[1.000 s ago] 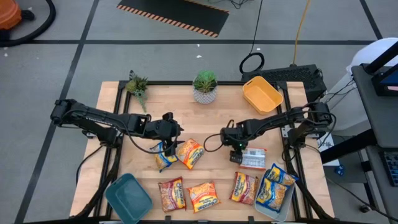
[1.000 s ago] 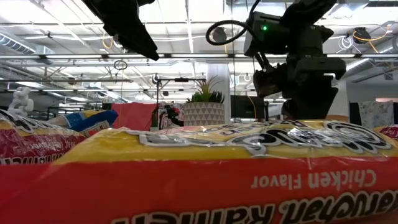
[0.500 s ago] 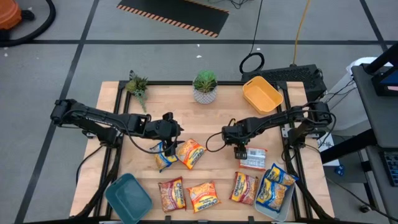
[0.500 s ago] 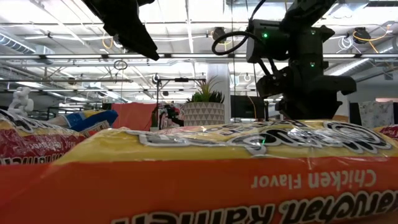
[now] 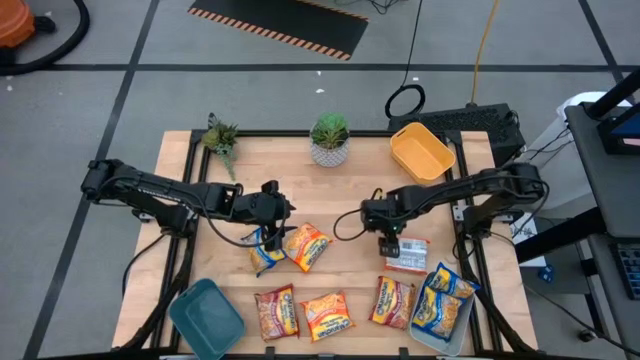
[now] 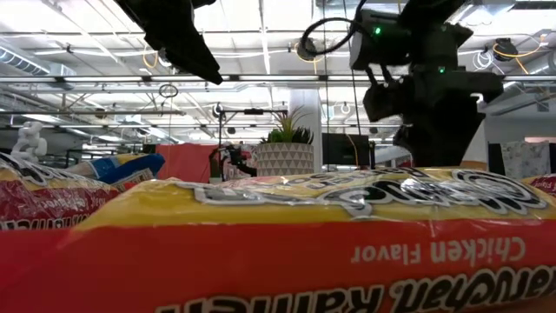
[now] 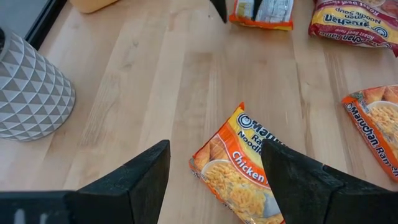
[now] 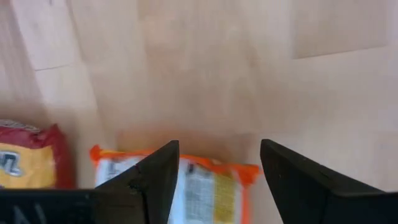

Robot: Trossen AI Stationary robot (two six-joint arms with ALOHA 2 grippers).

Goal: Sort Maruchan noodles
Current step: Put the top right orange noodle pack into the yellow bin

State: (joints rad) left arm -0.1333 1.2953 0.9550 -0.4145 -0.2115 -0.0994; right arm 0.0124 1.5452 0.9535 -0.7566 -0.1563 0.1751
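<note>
Maruchan noodle packets lie flat on the wooden table (image 5: 340, 190): a blue-and-yellow one (image 5: 264, 254), orange ones (image 5: 305, 246) (image 5: 327, 314), red ones (image 5: 276, 312) (image 5: 392, 300), and one turned print-side down (image 5: 407, 256). More blue-and-yellow packets fill the pale bin (image 5: 466, 322). My left gripper (image 5: 278, 228) (image 7: 214, 149) hangs open above the orange packet (image 7: 242, 168). My right gripper (image 5: 388, 244) (image 8: 219, 149) hangs open above the left end of the face-down packet (image 8: 186, 186), its fingers apart over it.
A yellow bin (image 5: 421, 150) stands at the far right and a teal bin (image 5: 206, 316) at the near left. Two potted plants (image 5: 329, 138) (image 5: 221, 138) stand along the far edge. An orange packet (image 6: 304, 243) fills the low view's foreground.
My right gripper has risen a little, drifted slightly toward the table's right edge and rolled about its own axis, staying open. The face-down packet below it has stayed where it lay.
</note>
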